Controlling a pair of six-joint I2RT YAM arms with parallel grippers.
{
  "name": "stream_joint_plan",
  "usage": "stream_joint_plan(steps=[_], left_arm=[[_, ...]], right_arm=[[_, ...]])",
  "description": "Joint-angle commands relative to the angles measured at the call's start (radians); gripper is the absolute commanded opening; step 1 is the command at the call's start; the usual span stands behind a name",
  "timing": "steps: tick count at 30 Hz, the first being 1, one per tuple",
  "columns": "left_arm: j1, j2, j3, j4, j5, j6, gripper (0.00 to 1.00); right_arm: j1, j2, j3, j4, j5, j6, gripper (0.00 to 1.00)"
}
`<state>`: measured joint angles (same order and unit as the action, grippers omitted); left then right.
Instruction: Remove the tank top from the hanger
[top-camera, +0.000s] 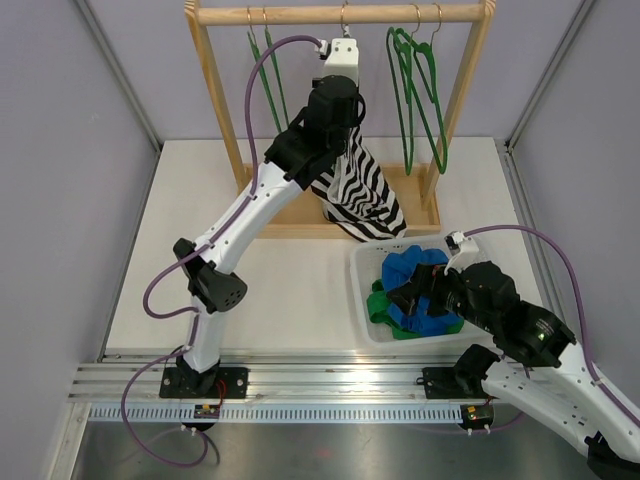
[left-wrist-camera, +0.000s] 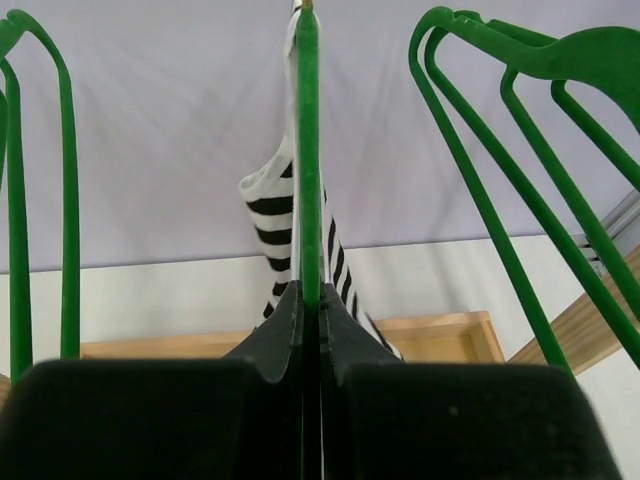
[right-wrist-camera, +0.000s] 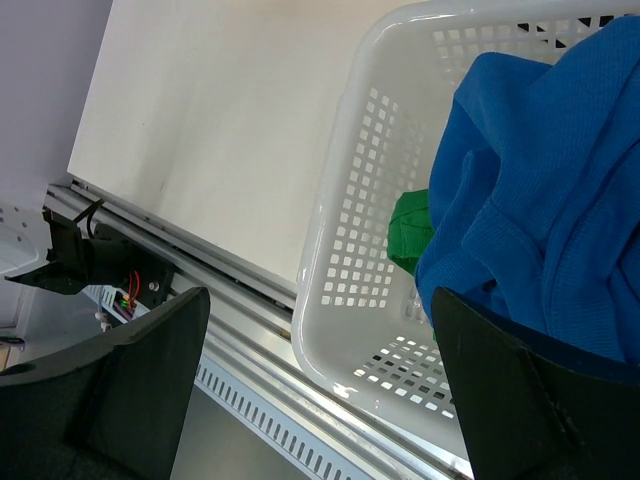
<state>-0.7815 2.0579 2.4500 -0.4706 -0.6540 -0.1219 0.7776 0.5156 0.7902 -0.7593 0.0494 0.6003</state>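
Where the left arm reaches up to the wooden rack (top-camera: 340, 14), the left gripper (left-wrist-camera: 310, 295) has its jaws pressed together on the thin green bar of the hanger (left-wrist-camera: 307, 150), which rises straight from between the fingertips. The tank top (left-wrist-camera: 272, 225), striped black and white, hangs on this hanger. In the left wrist view it lies just behind the bar and directly beyond the fingertips, and one white-edged strap shows to the left of the bar. Whether any fabric is caught in the pinch cannot be told. From the top view, the garment drapes below and to the right of the left wrist, its hem reaching down toward the white basket (top-camera: 362, 290) on the table (top-camera: 280, 290). Empty green hangers (left-wrist-camera: 500, 200) hang on either side. The right gripper (right-wrist-camera: 320, 295) is spread wide and holds nothing, poised over the basket's middle, above a blue garment (right-wrist-camera: 540, 180) and a green garment (right-wrist-camera: 410, 230).
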Motion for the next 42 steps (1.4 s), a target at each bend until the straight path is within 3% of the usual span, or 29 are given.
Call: stream_joint_plan(steps=[1,12,18,25,31,35,38,42], left_arm=[[0.013,-0.088,0.009,0.050,0.042,-0.002,0.00],[0.022,-0.232,0.001,0.017,0.077,0.008,0.00],[0.022,-0.344,-0.040,-0.092,0.122,-0.005,0.00],[0.022,-0.551,-0.305,-0.166,0.218,-0.067,0.00],[0.021,-0.671,-0.454,-0.351,0.339,-0.101,0.00],[0.014,-0.842,-0.681,-0.343,0.398,-0.122,0.00],[0.013,-0.967,-0.822,-0.374,0.358,-0.142,0.00],[0.013,-1.128,-1.030,-0.431,0.306,-0.202,0.00]], right_arm=[[-0.001,0.011,-0.009,0.051,-0.031,0.000,1.00],[-0.001,0.011,-0.016,0.075,-0.043,-0.008,1.00],[-0.003,0.023,-0.005,0.106,-0.045,-0.019,0.99],[-0.001,0.066,0.038,0.123,-0.034,-0.066,1.00],[-0.001,0.119,0.066,0.153,-0.025,-0.109,0.99],[-0.001,0.152,0.073,0.211,-0.010,-0.137,1.00],[-0.001,0.184,0.066,0.270,0.009,-0.142,0.99],[-0.001,0.253,0.044,0.405,-0.078,-0.166,0.99]])
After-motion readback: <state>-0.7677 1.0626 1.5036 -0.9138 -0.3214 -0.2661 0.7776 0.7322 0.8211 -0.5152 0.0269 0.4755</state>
